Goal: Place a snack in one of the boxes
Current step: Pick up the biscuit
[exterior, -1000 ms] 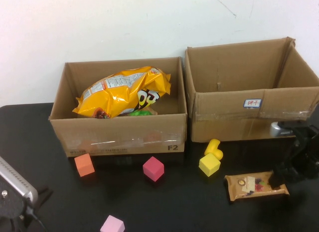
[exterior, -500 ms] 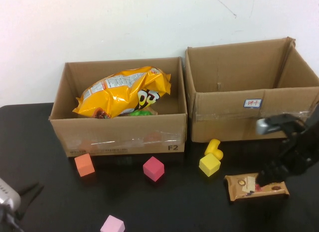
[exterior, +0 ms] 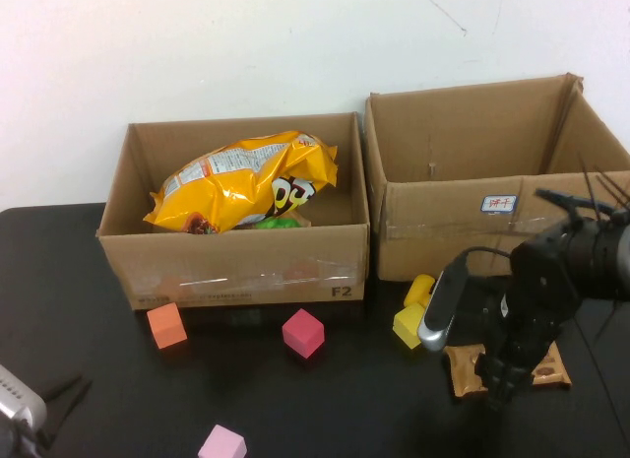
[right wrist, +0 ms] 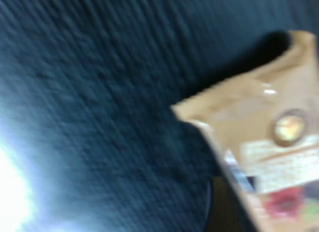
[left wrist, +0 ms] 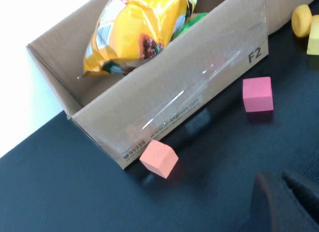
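A brown snack packet [exterior: 463, 369] lies on the black table in front of the right cardboard box [exterior: 492, 231]. My right gripper [exterior: 500, 379] is down right over the packet and hides its middle. The packet fills the right side of the right wrist view [right wrist: 269, 137]. The left cardboard box [exterior: 236, 266] holds a yellow chip bag [exterior: 246, 177] with something green under it. My left gripper [left wrist: 286, 192] hangs high over the table's front left, shut and empty, with that box [left wrist: 174, 97] ahead of it.
Foam blocks lie in front of the boxes: an orange cube [exterior: 166, 325], a magenta cube [exterior: 303, 332], a yellow cube [exterior: 409, 325] with a yellow cylinder [exterior: 421, 289] behind it, and a pink cube [exterior: 221, 444] near the front edge.
My right arm has swung in from the right edge and moved left over the snack packet. My left arm has barely moved at the front left corner.
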You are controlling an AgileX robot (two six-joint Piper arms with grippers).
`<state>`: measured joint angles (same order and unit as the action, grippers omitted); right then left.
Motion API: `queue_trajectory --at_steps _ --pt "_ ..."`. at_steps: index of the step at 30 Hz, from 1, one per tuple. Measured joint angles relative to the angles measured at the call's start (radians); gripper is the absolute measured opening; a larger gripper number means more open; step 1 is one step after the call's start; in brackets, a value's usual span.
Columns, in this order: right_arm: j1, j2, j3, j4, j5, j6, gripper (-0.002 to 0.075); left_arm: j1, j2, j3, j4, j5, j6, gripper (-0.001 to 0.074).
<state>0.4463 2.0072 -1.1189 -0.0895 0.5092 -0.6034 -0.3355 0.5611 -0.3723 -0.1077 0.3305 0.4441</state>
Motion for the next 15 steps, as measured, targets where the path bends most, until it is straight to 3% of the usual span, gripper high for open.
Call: queue_trajectory --at_steps 7,15 --pt "0.021 0.000 0.000 -0.337 -0.057 0.287 0.0393 0.000 0.000 0.039 -0.011 -0.080 -0.007 -0.0001" --pt "0.021 0.000 0.000 -0.402 -0.039 0.469 0.0423 0.000 0.000 0.039 -0.034 -0.099 -0.020 -0.0001"
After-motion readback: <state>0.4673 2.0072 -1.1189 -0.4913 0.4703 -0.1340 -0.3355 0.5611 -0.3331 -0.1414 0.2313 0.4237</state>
